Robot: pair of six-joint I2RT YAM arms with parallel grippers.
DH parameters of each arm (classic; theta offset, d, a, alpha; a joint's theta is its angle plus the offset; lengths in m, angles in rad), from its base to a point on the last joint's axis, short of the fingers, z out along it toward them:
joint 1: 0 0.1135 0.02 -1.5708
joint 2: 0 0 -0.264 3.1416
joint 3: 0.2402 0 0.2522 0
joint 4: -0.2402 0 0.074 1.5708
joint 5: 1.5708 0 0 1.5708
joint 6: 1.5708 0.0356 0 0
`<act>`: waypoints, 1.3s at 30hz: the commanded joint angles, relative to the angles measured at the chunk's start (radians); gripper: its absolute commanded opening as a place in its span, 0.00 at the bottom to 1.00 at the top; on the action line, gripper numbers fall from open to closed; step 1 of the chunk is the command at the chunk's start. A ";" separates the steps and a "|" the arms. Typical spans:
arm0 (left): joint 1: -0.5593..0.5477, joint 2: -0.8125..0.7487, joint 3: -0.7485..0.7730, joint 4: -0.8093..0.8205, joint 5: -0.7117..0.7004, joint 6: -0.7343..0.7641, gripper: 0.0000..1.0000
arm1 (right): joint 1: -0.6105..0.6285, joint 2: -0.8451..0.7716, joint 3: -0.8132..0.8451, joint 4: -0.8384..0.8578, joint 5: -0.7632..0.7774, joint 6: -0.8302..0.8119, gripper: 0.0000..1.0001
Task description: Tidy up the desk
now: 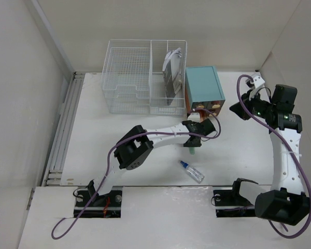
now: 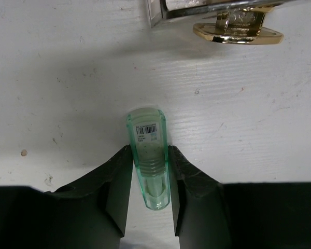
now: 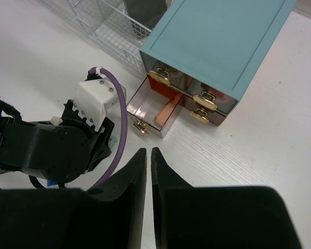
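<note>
The table [image 1: 93, 129] is a flat white surface lying directly beneath both end effectors and carrying every item noted here.

Left end effector [image 2: 149, 161]: fingers are closed against both sides of a translucent green tube [image 2: 148, 155], which bears a barcode label. The tube's rounded end projects forward beyond the fingertips. The wrist view does not settle whether the tube touches the table.

Ahead of this end effector, close by, a gold handle [image 2: 238, 32] is visible at the front of the teal drawer box [image 1: 203, 89]. A white wire basket [image 1: 145, 78] stands beyond and to the left, just beside the box. A small bottle [image 1: 192, 171] with a blue cap lies on the table behind the end effector, toward the arm bases.

Right end effector [image 3: 148, 155]: fingers are drawn nearly together with only a thin slit between them, and nothing is held. It hangs above the table, near the front of the box. One lower drawer [image 3: 150, 111] is pulled out in front of it.
</note>
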 commanded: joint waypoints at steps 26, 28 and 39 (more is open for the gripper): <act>0.017 -0.087 0.244 -0.217 -0.074 0.151 0.00 | -0.018 0.008 0.012 0.003 -0.020 -0.022 0.14; 0.040 -0.087 0.265 -0.208 -0.074 0.161 0.00 | -0.018 0.008 0.012 0.003 -0.020 -0.022 0.14; 0.126 -0.050 0.435 -0.136 -0.016 0.246 0.00 | -0.028 0.008 0.003 0.012 -0.020 -0.022 0.14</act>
